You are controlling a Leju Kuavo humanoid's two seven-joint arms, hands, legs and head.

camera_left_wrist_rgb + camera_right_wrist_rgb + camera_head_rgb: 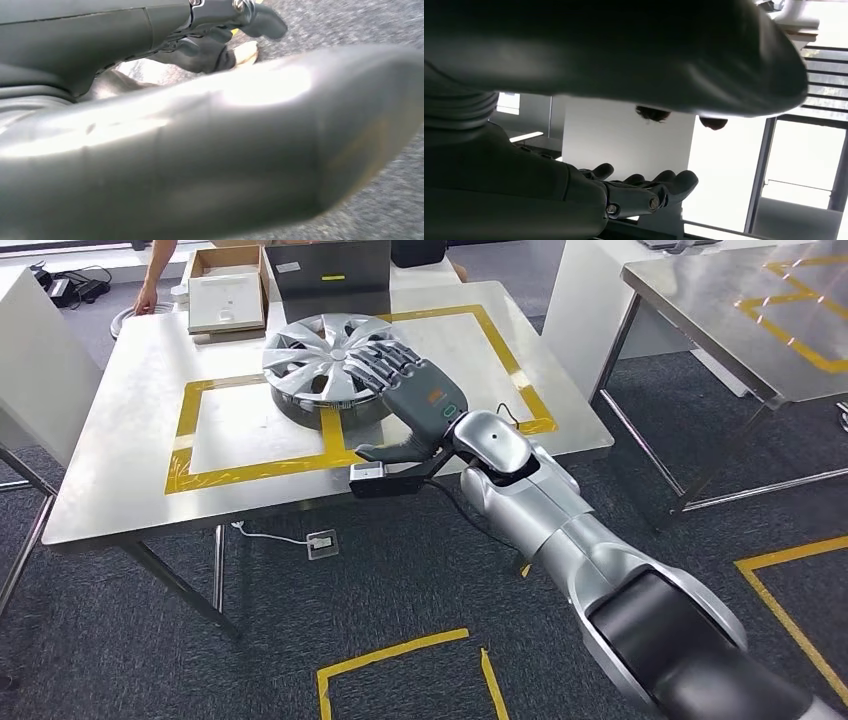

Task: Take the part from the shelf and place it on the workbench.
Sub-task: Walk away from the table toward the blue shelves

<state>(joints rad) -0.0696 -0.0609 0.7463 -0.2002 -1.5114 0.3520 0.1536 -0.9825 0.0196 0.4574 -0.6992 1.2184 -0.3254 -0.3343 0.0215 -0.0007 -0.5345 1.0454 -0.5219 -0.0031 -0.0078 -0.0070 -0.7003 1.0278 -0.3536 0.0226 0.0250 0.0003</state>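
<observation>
A silver wheel cover [310, 365] lies flat on the steel workbench [130, 440], straddling the yellow tape line between two marked squares. My right hand [410, 380] reaches out over its near right edge, palm facing forward with fingers raised and the thumb pointing out to the left. I cannot tell whether the fingers touch the cover. The right wrist view shows the same hand [574, 190] with its fingers [654, 192] straight and nothing between them and the thumb. In the left wrist view, my left hand [200, 125] hangs over grey carpet and holds nothing.
An open cardboard box [225, 290] and a metal box [330, 270] stand at the bench's far edge. A person's hand [148, 300] rests at the far left corner. A second steel table [720, 310] stands to the right. Yellow tape [400, 655] marks the floor.
</observation>
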